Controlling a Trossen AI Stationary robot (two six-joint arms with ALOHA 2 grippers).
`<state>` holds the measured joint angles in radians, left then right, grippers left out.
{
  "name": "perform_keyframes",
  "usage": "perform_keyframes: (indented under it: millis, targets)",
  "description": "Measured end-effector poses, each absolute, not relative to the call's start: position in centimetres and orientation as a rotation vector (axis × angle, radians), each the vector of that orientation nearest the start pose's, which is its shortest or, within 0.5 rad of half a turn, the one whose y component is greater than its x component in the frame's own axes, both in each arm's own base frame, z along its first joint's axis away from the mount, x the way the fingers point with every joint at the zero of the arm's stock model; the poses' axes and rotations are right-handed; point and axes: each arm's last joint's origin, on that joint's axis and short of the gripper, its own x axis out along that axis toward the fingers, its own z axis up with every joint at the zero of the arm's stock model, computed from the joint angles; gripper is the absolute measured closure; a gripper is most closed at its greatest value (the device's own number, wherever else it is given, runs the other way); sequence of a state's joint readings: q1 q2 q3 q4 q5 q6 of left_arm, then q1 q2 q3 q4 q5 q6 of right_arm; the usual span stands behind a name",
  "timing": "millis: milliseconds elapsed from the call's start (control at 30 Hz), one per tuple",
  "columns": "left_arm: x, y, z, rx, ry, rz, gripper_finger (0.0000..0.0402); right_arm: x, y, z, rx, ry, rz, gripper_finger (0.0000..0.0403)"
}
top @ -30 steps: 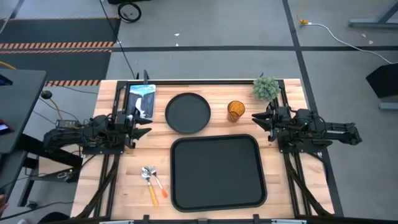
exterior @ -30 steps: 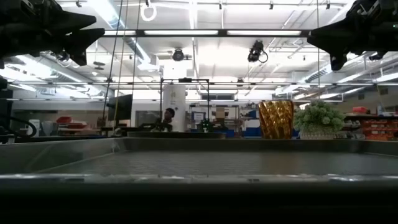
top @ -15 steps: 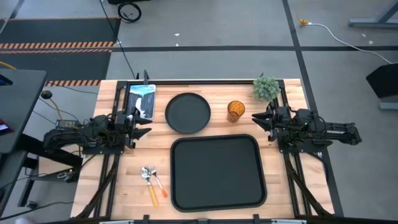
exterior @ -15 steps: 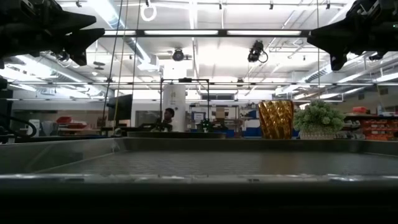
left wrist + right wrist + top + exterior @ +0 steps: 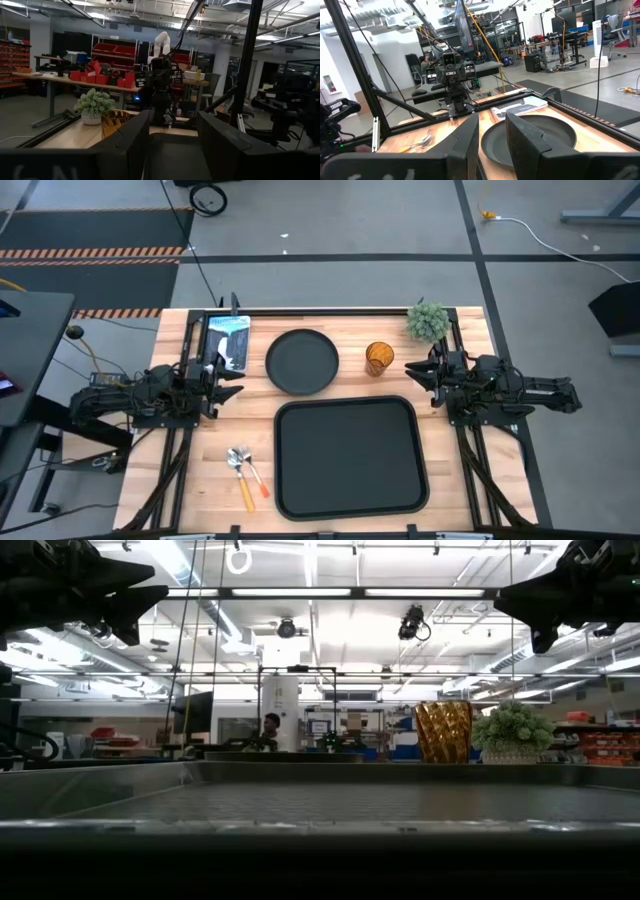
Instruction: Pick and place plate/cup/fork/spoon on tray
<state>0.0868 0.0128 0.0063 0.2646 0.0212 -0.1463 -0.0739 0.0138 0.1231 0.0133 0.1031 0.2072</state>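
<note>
From above, the wooden bench (image 5: 330, 330) carries the tray (image 5: 349, 457) at its near middle, bare, with the plate (image 5: 302, 361) just behind it and the cup (image 5: 379, 358) standing upright to the plate's right, close but apart. The fork (image 5: 256, 477) and spoon (image 5: 240, 476) lie side by side on the wood left of the tray, near its lower corner. A small potted plant (image 5: 428, 321) sits at the far right corner and a book with a picture cover at the far left. The left gripper (image 5: 232, 390) hovers at the bench's left edge, the right gripper (image 5: 413, 372) at its right edge beside the cup; both hold nothing. From bench height, the tray's rim fills the foreground, with the cup (image 5: 444, 731) and plant (image 5: 512, 733) behind it and both arms raised at the upper corners. The left wrist view shows its 2 fingers (image 5: 127, 145) partly open; the right wrist view shows its fingers (image 5: 468, 141) narrowly parted over the plate (image 5: 530, 137).
</note>
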Motion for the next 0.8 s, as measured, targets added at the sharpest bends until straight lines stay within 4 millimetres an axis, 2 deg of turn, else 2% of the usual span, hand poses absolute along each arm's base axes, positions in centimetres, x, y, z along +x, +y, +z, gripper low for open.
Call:
perform_keyframes:
  millis: [633,800]
  targets:
    - [9.46,0.76,18.99,-0.132,-0.262,0.046,0.023,8.83,-0.95,20.55,0.204,-0.141,-0.164,0.03]
    - [9.46,0.76,19.0,-0.132,-0.263,0.046,0.023,8.65,-1.04,21.48,0.135,-0.236,-0.197,0.03]
